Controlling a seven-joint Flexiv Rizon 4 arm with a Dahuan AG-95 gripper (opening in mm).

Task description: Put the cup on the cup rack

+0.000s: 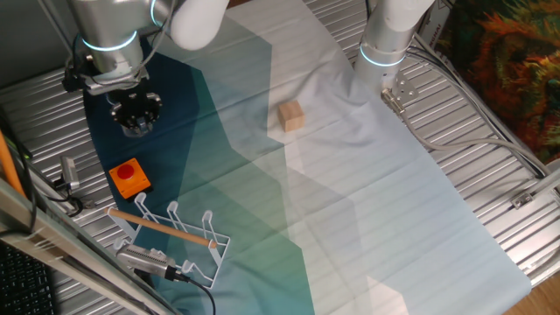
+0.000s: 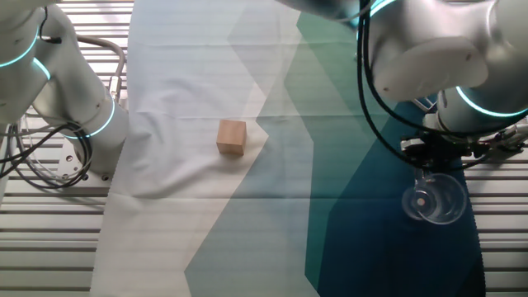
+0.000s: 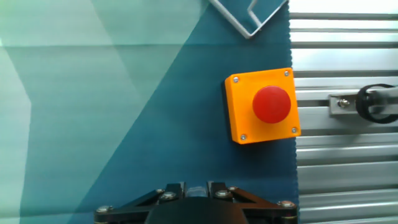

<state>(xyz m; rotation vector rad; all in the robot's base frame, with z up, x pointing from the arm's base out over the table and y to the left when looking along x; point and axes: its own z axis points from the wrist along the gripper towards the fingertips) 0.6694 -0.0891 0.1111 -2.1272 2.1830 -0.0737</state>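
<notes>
You had a ribbed metal surface point(image 1: 490, 166) covered by a cloth point(image 1: 350, 210) in white, pale green and dark blue patches. On the cloth lay a tan wooden cube point(image 1: 291, 115) near the middle, an orange block point(image 1: 129, 178) with a red button at the dark blue edge, and the cup rack point(image 1: 175, 234) just beside that block.
</notes>
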